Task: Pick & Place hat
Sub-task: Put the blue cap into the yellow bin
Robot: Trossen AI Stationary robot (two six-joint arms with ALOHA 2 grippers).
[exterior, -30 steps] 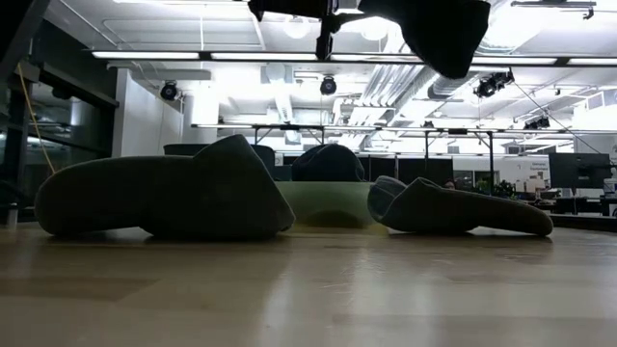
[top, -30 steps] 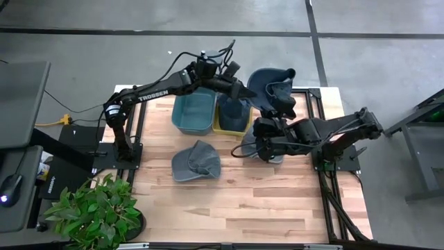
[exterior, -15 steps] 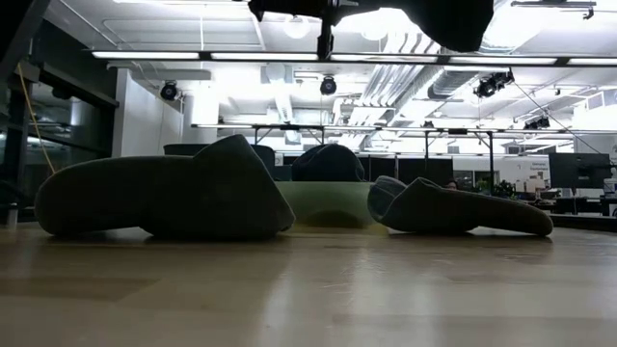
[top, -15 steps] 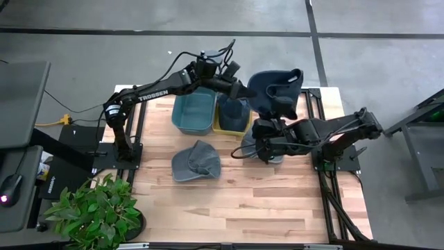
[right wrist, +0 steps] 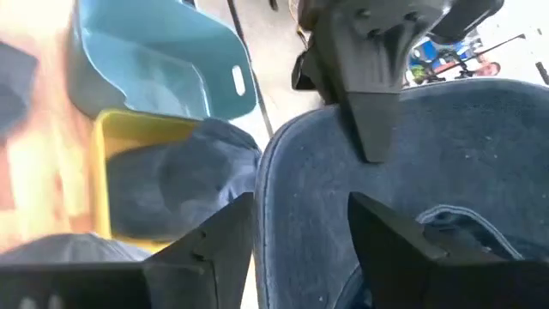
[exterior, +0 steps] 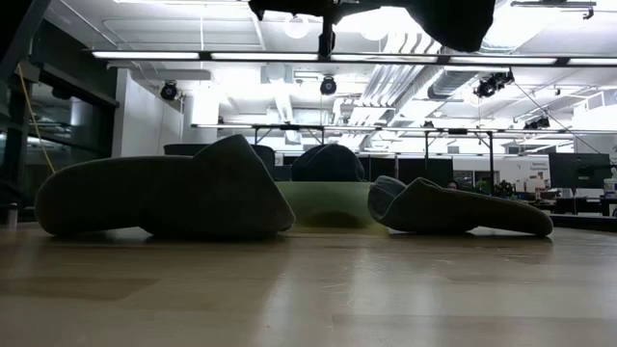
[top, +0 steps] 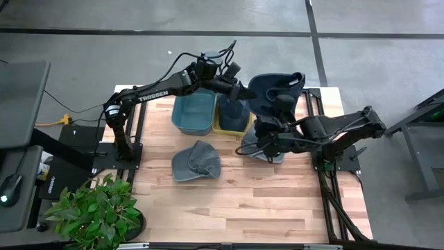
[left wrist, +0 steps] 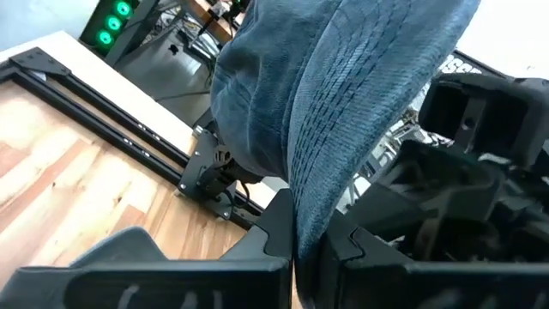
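Blue hat (top: 274,89): held aloft above the table's far edge, beside the yellow bin (top: 232,119); its fabric is pinched between the closed fingers of the left gripper (top: 244,94). Right gripper (top: 281,105): positioned at the same hat, jaws parted around its brim. Second hat (top: 196,161): laid flat on the wooden table (top: 243,194). Teal bin (top: 193,114): set against the yellow one.

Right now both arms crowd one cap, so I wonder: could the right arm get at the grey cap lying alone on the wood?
Probably yes: the grey cap lies uncovered on the table, and the right gripper has open jaws.
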